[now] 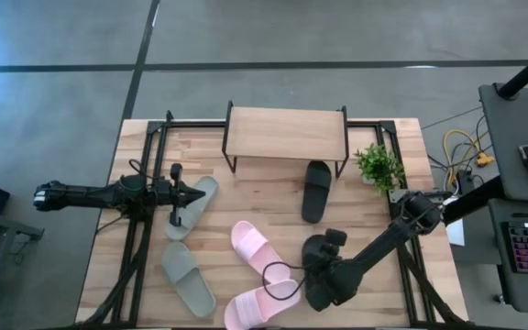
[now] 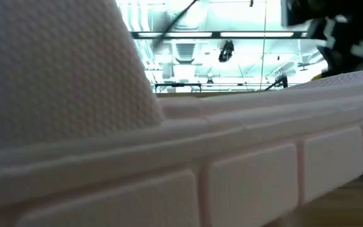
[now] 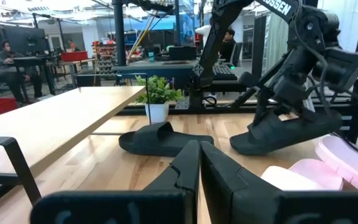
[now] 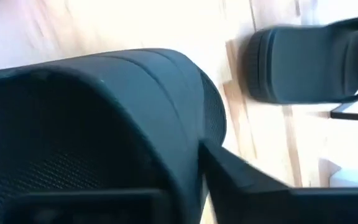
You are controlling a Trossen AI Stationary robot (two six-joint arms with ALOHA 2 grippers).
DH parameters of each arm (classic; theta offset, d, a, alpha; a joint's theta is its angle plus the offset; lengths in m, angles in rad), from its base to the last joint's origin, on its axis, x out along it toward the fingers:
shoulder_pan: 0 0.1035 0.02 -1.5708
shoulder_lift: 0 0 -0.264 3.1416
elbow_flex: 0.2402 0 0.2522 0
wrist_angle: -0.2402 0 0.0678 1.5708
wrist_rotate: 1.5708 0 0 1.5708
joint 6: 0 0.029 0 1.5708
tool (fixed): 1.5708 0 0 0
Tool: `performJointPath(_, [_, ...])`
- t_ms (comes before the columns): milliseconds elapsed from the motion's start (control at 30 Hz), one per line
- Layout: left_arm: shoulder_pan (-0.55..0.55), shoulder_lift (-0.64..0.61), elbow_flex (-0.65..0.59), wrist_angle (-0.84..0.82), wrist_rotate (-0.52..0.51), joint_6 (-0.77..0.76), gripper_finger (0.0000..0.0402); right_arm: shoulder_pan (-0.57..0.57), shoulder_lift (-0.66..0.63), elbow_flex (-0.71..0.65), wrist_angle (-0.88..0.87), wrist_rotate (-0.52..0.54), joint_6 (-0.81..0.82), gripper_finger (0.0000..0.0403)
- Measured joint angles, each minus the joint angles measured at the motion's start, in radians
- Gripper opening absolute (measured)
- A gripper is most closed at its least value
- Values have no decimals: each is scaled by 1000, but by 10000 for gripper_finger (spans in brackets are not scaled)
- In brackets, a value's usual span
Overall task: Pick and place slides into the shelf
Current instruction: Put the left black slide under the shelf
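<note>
- Right pincer (image 1: 319, 275): clenched on black slide (image 3: 284, 134), heel end lifted off surface (image 1: 273, 197); near edge, right of centre.
- Shelf (image 1: 285, 134): approx. 11 o'clock from held slide, far side; nothing on top.
- 2nd black slide (image 1: 316, 190): at shelf foot, long axis 12–6.
- Left pincer (image 1: 183, 195): clenched, empty, over grey-green slide (image 1: 193, 206); farther off.
- Pink pair (image 1: 257, 247): 9 o'clock of right pincer.

Six slides (image 1: 315, 191) lie scattered before the empty wooden shelf (image 1: 285, 135).
</note>
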Motion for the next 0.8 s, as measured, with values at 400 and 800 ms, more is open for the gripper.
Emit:
performJointPath(400, [0,0,0,0,0,0,0,-129,-121,150,22,248,-230,14])
performJointPath(800, [0,2,0,1,0,0,0,-483,-26,105,138,271,-411,13])
